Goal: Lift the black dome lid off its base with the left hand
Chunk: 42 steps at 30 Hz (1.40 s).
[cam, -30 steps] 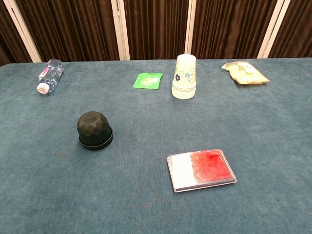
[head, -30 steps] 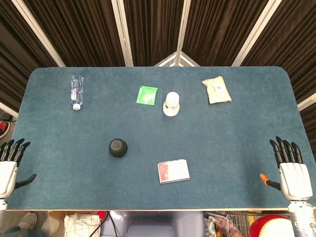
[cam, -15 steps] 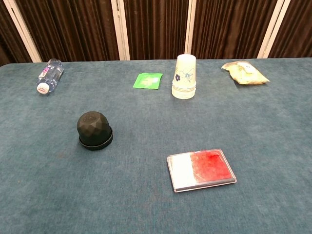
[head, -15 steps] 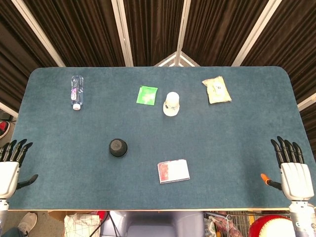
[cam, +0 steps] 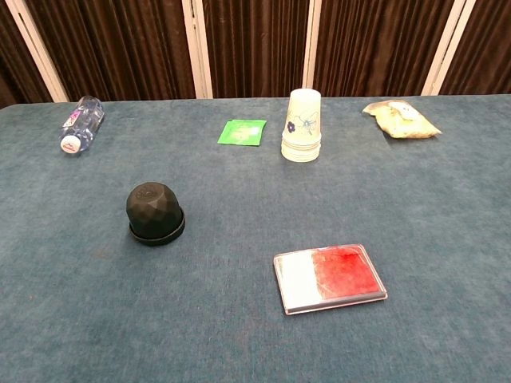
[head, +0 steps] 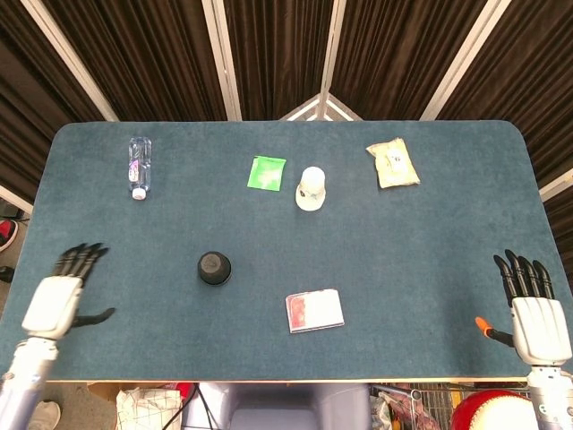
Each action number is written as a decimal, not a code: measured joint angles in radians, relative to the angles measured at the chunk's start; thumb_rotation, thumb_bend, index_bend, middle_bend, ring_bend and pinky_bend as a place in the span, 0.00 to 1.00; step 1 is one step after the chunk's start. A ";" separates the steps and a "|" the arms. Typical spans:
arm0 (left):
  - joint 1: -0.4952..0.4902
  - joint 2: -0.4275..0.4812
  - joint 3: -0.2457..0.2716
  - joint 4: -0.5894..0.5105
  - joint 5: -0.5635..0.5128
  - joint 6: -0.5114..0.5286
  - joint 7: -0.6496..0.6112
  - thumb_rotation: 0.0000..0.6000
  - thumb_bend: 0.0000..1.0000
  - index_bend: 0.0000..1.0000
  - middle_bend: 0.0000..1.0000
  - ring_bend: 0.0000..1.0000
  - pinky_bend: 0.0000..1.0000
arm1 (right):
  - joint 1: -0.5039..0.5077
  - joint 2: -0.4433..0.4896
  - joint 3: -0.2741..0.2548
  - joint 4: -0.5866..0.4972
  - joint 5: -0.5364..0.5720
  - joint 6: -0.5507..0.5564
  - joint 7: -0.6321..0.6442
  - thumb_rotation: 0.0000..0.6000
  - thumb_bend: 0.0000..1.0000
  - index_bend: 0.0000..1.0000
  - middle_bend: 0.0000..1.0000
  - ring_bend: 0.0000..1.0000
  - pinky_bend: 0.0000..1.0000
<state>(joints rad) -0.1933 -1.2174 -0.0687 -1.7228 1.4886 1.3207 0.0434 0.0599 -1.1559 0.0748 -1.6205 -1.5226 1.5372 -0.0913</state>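
Note:
The black dome lid (head: 214,267) (cam: 154,209) sits on its flat black base (cam: 157,235) left of the table's middle. My left hand (head: 59,298) hovers over the table's near left part, well left of the lid, fingers spread and holding nothing. Over the near right corner my right hand (head: 535,314) is open too, fingers straight. Neither hand shows in the chest view.
A water bottle (head: 139,167) lies at the far left. A green packet (head: 267,173), an upside-down paper cup (head: 311,188) and a beige snack bag (head: 392,162) line the far side. A red and white card case (head: 314,310) lies near the front.
My left hand has moved right from off the table's left edge to over the table, toward the lid. The right hand has barely shifted.

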 measured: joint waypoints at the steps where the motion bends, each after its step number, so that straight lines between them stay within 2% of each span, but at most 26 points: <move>1: -0.011 -0.003 -0.003 -0.013 -0.008 -0.019 0.008 1.00 0.14 0.12 0.06 0.00 0.00 | 0.000 0.000 0.000 0.001 0.000 0.000 0.001 1.00 0.15 0.04 0.02 0.03 0.05; 6: -0.070 -0.036 -0.023 -0.055 -0.087 -0.121 0.058 1.00 0.14 0.12 0.06 0.00 0.00 | 0.003 -0.001 0.002 -0.007 0.000 -0.003 -0.005 1.00 0.15 0.04 0.02 0.03 0.05; 11: -0.131 -0.113 -0.061 -0.052 -0.187 -0.189 0.103 1.00 0.14 0.12 0.06 0.00 0.00 | 0.002 0.002 0.003 -0.007 0.005 -0.004 -0.004 1.00 0.15 0.04 0.02 0.03 0.05; 22: -0.229 -0.294 -0.132 0.087 -0.314 -0.244 0.126 1.00 0.13 0.12 0.06 0.00 0.00 | 0.013 -0.004 0.010 0.007 0.027 -0.030 -0.001 1.00 0.15 0.04 0.02 0.03 0.05; 31: -0.285 -0.393 -0.128 0.183 -0.390 -0.298 0.183 1.00 0.10 0.12 0.07 0.00 0.00 | 0.014 -0.007 0.014 0.018 0.036 -0.032 0.002 1.00 0.15 0.04 0.02 0.03 0.05; 42: -0.314 -0.469 -0.130 0.240 -0.409 -0.286 0.203 1.00 0.10 0.12 0.08 0.00 0.00 | 0.015 -0.010 0.007 0.020 0.030 -0.036 -0.001 1.00 0.15 0.04 0.02 0.03 0.05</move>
<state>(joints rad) -0.5070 -1.6866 -0.1983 -1.4829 1.0799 1.0347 0.2469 0.0754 -1.1660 0.0823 -1.6005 -1.4926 1.5008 -0.0925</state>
